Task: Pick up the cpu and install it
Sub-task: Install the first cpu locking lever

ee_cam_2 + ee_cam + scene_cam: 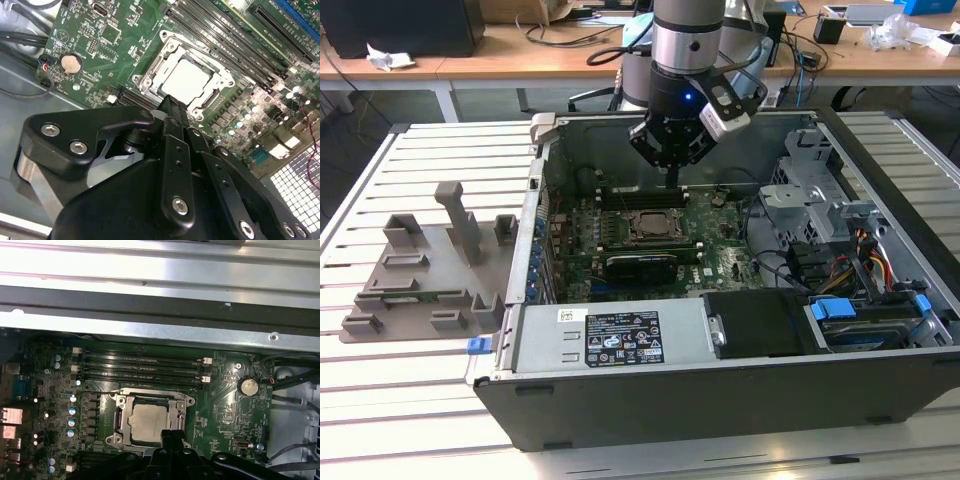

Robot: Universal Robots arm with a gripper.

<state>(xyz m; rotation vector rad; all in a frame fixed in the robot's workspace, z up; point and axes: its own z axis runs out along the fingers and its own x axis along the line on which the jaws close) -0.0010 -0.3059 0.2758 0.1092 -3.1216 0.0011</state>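
Observation:
The cpu [187,80] [150,420], a silver-grey square chip, lies flat inside the metal-framed socket [150,75] on the green motherboard [227,390] in both wrist views. In the exterior view the socket [651,226] sits mid-board inside the open computer case [620,345]. My gripper [672,180] hangs just above the socket's edge, apart from the chip. Its black fingers [170,107] [172,436] are pressed together with nothing between them, so it is shut and holds nothing.
A grey plastic slotted holder block [420,270] lies on the slatted table at the exterior view's left. Memory slots [140,367] run beside the socket. A drive cage [810,190] and cables [865,250] crowd the case's right side, and its metal wall [160,305] rises close by.

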